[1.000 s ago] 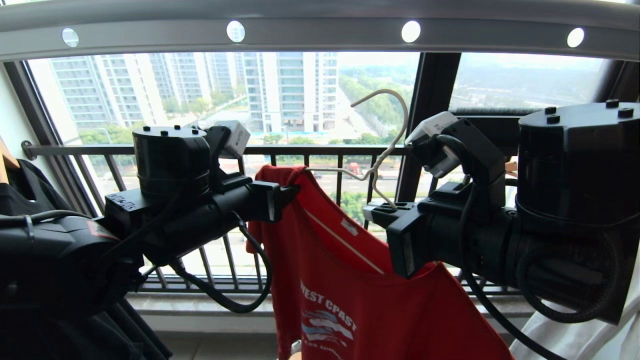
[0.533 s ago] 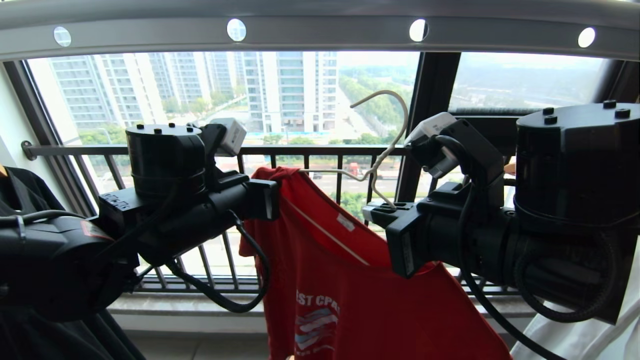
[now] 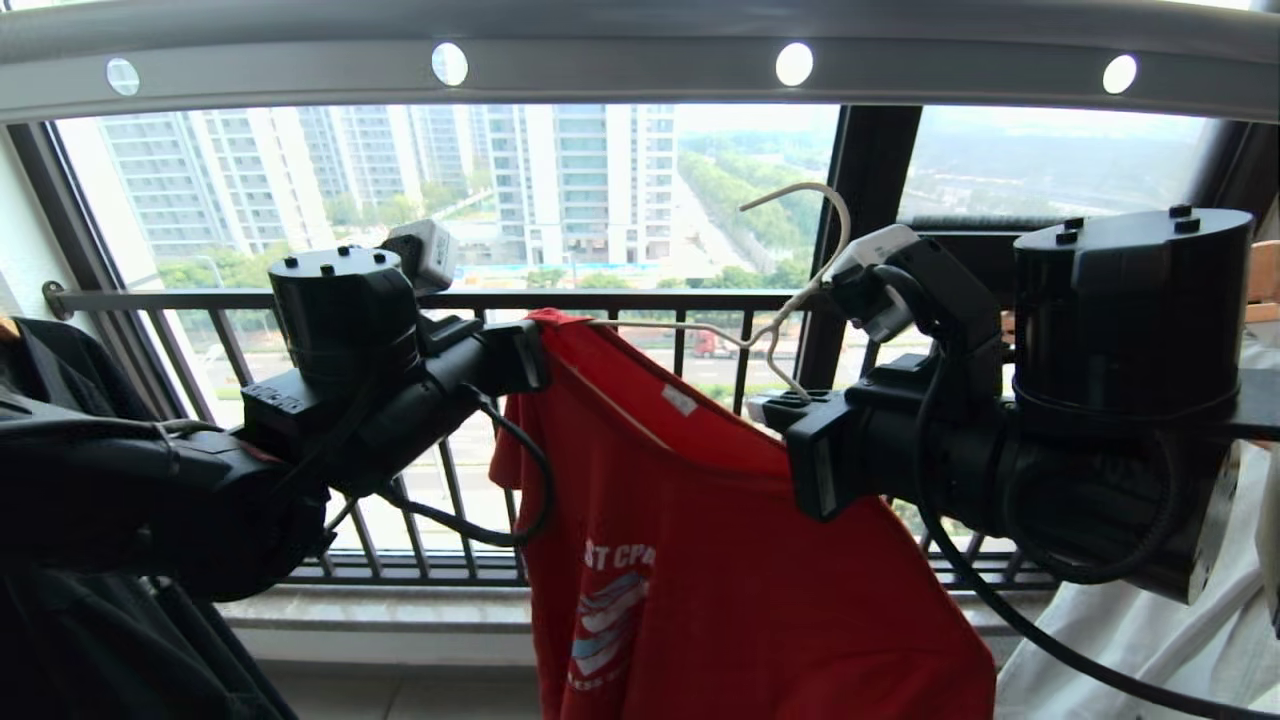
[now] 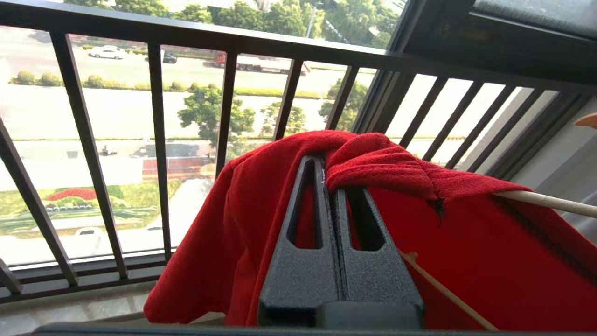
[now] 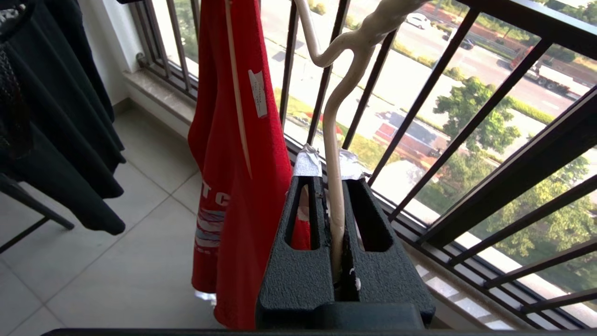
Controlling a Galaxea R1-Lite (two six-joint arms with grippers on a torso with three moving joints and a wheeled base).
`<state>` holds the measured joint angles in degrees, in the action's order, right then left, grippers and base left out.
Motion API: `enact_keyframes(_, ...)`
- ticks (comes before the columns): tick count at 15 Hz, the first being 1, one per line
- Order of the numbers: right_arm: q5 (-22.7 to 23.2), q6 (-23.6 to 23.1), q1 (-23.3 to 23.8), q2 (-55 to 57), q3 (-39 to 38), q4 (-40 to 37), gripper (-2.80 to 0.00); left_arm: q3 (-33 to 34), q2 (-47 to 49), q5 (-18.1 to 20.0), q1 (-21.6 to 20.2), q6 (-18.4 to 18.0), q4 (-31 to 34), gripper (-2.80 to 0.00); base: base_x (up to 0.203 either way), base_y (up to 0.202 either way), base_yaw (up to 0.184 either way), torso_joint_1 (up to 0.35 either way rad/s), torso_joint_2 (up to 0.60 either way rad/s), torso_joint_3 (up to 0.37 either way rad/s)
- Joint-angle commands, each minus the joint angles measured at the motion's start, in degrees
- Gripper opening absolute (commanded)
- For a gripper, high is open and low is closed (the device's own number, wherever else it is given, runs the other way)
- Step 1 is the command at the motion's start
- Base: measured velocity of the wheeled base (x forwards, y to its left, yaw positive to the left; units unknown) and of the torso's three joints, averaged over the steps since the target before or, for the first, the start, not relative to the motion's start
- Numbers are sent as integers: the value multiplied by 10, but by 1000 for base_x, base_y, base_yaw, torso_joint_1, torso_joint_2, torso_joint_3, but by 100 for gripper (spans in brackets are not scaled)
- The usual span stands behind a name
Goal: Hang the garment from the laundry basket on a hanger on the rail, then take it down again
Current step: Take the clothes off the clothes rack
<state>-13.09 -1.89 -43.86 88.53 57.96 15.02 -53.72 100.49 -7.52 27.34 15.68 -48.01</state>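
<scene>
Red knit garment [image 4: 242,224] pinched by left fingers [image 4: 322,182]; right fingers [image 5: 305,186] clamp wire hanger [image 5: 333,140].

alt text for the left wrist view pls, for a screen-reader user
The left end effector, shut, pinches a bunched fold of the red T-shirt, which drapes over one end of an off-white wire hanger. Behind it a black barred window railing overlooks a road, trees and cars.

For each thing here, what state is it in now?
Red shirt: draped on the hanger, one shoulder pinched by the left hand.
Hanger: held up, not hooked on the rail.
Left hand: shut on shirt.
Right hand: shut on hanger.
</scene>
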Motion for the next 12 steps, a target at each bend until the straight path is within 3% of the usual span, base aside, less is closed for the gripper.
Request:
enact_keyframes(1, 0, -5, 10, 2, 0, 0, -280, -17, 32, 2, -21, 23, -11, -280, 0, 0, 0, 0, 0, 0)
enact_keyframes(5, 0, -7, 10, 6, 0, 0, -280, -53, 36, 5, -41, 110, -11, -280, 0, 0, 0, 0, 0, 0)
enact_keyframes(12, 0, -8, 11, 2, -1, -1, -280, -86, 43, 4, -71, 166, -11, -280, 0, 0, 0, 0, 0, 0)
